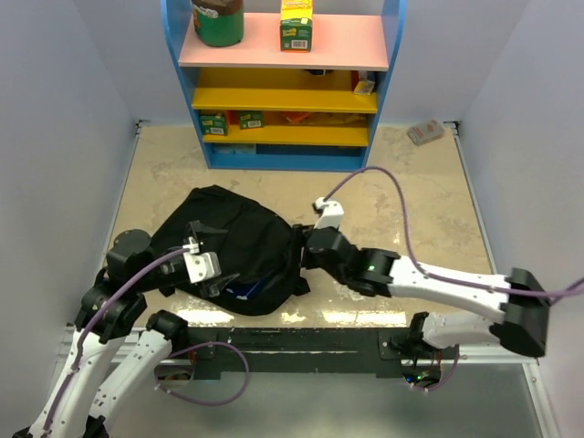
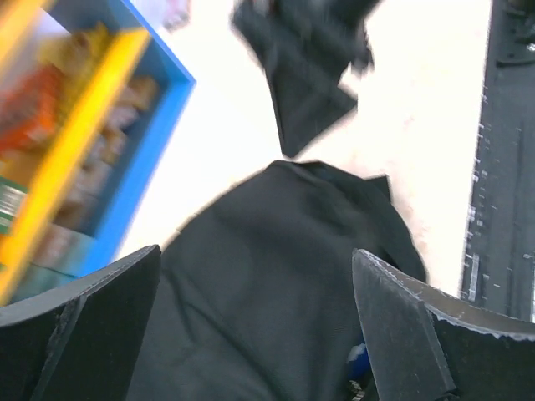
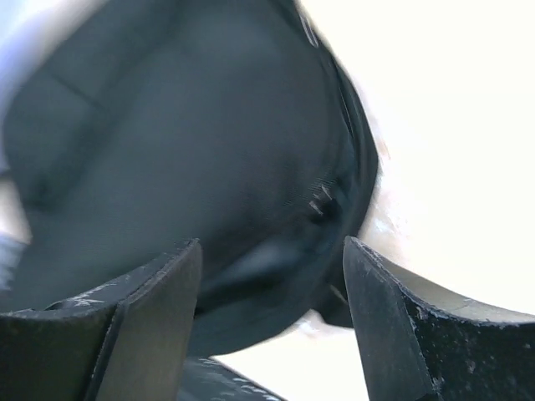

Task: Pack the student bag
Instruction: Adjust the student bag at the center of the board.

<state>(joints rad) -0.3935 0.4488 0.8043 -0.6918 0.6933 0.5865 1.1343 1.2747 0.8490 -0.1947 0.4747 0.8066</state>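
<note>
**Both grippers loose at the bag, and the opening needs a firm hold**

Over on the left, the left gripper (image 2: 257, 252) hangs above the student bag (image 1: 239, 239), fingers spread wide, gripping nothing. The bag lies slumped on the tabletop (image 1: 411, 182) toward the near left corner, with a blue thing (image 1: 246, 290) peeking out at its near edge. At its right side the right gripper (image 3: 272, 243) is released too, jaws apart beside the fabric. My read: pinch one rim of the opening low and firmly, lift it clear, and let the other arm pin the limp cloth.
</note>
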